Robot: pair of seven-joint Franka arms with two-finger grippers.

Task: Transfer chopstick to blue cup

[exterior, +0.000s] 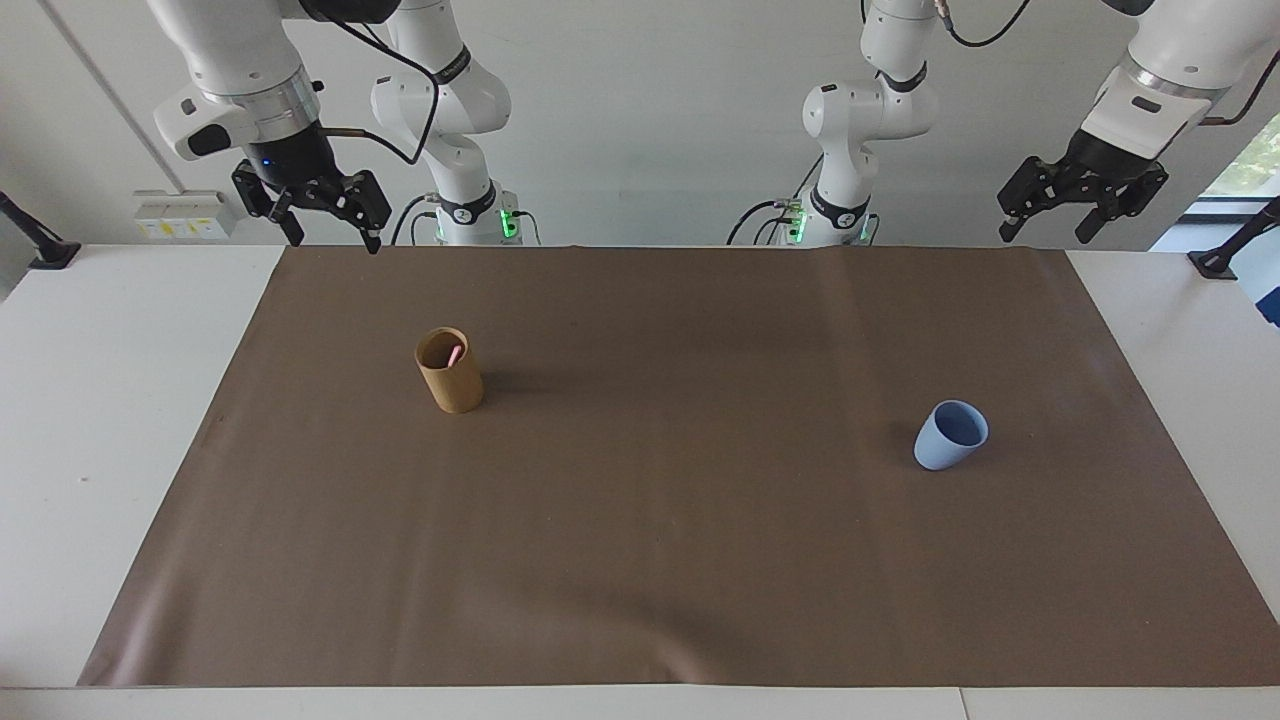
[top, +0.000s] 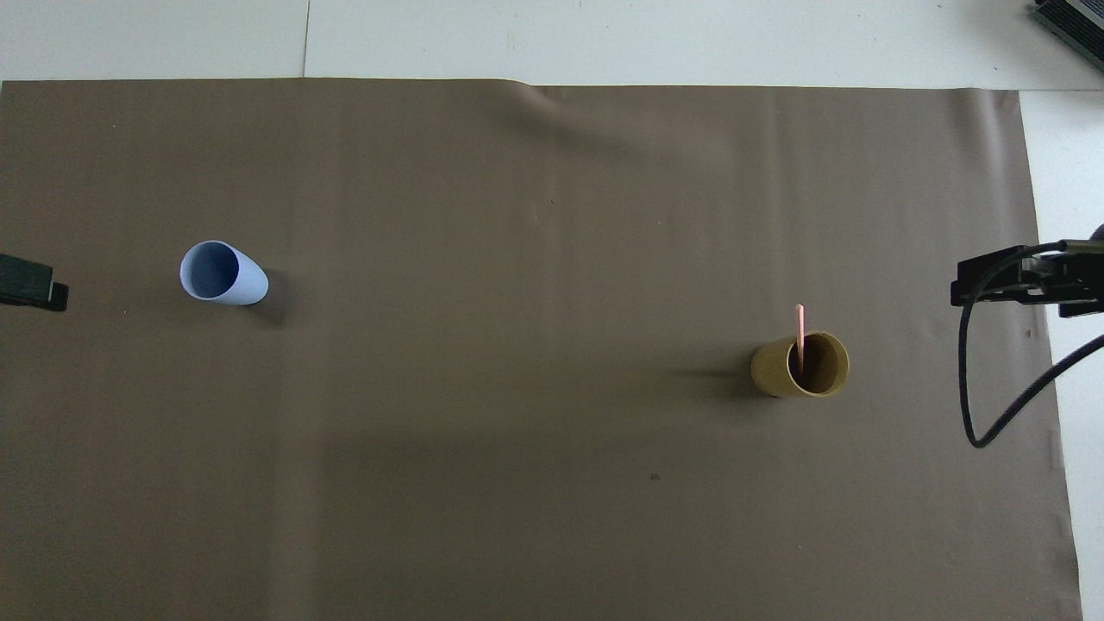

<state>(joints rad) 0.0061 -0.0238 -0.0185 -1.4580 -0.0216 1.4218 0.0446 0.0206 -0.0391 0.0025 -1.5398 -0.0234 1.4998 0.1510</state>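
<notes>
toward the right arm's end of the tabletop [exterior: 130, 420], the chopstick [exterior: 454, 355] leans inside the tan cup [exterior: 449, 371]; the blue cup [exterior: 950, 435] sits well apart, empty. both my hands, right hand [exterior: 325, 212] and left hand [exterior: 1080, 205], hang high with fingers apart, holding nothing. i worry that pinching the thin stick could tip the tan cup.
</notes>
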